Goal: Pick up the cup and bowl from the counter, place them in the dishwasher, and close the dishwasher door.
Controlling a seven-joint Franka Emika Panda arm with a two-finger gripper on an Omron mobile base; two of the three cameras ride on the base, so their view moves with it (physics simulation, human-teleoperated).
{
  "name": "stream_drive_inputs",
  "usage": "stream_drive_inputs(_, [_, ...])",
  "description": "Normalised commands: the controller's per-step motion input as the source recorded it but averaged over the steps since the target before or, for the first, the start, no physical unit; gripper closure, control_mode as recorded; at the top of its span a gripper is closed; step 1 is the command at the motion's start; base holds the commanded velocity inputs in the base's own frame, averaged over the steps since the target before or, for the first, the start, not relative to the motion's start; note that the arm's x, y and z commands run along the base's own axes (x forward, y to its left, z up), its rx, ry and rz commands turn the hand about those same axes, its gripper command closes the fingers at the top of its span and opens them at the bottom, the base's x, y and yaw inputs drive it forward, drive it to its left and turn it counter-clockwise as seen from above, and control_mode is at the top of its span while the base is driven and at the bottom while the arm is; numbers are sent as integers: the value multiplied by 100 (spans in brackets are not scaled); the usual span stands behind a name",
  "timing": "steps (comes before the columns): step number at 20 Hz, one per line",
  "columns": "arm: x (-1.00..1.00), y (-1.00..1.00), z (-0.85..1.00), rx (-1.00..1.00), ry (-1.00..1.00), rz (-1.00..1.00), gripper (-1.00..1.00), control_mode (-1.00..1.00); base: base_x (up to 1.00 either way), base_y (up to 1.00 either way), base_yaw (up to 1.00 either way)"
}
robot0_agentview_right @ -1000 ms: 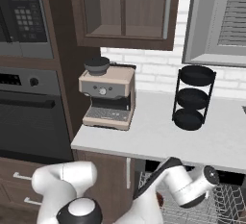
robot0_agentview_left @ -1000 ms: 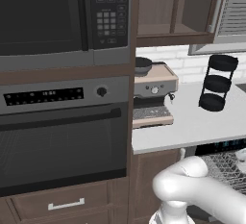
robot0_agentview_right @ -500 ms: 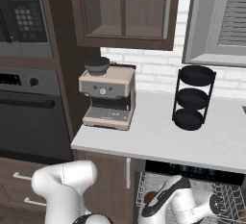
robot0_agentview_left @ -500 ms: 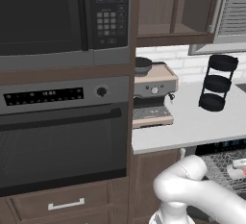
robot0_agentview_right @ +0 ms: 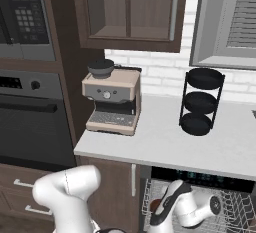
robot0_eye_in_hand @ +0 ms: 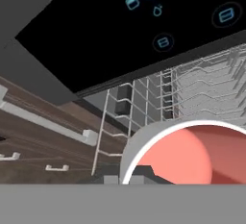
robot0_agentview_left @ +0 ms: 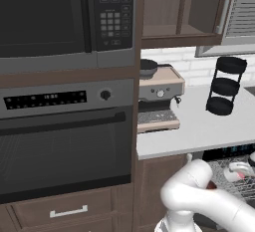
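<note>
**Loading under way, door not yet shut**

From my station I judge I am midway through. Nearest to the hand camera, a white-rimmed vessel with a salmon-red inside [robot0_eye_in_hand: 185,153] sits right at the hand, over the grey wire rack [robot0_eye_in_hand: 192,86] of the dishwasher [robot0_agentview_right: 200,197]. I take it for the bowl or the cup, but cannot say which. I cannot tell whether the fingers are clamped on it or spread; their tips are hidden behind its rim. The black control strip [robot0_eye_in_hand: 110,21] with teal lights hangs just above and beyond it.

The arm [robot0_agentview_right: 182,209] is folded low, elbow bent, reaching under the desk edge into the pulled-out rack; a red patch [robot0_agentview_right: 156,205] shows just left of the wrist. In the left base view the white forearm [robot0_agentview_left: 199,198] crosses the lower right toward the rack.

Farther back, the desk [robot0_agentview_right: 165,144] carries a coffee machine [robot0_agentview_right: 112,99] on the left and a black three-tier stand [robot0_agentview_right: 201,102] on the right. I see no cup or bowl on it. Closing the door is left, as I judge.
</note>
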Motion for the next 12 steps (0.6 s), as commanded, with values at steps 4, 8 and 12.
stream_drive_inputs(4, [24, -3, -73, 0, 0, 0, 100, -100, 0, 0, 0])
stream_drive_inputs(8, [40, 0, -44, 0, 3, 0, 100, -100, 0, 0, 0])
stream_drive_inputs(12, [23, 0, -34, 0, 4, 0, 100, -100, 0, 0, 0])
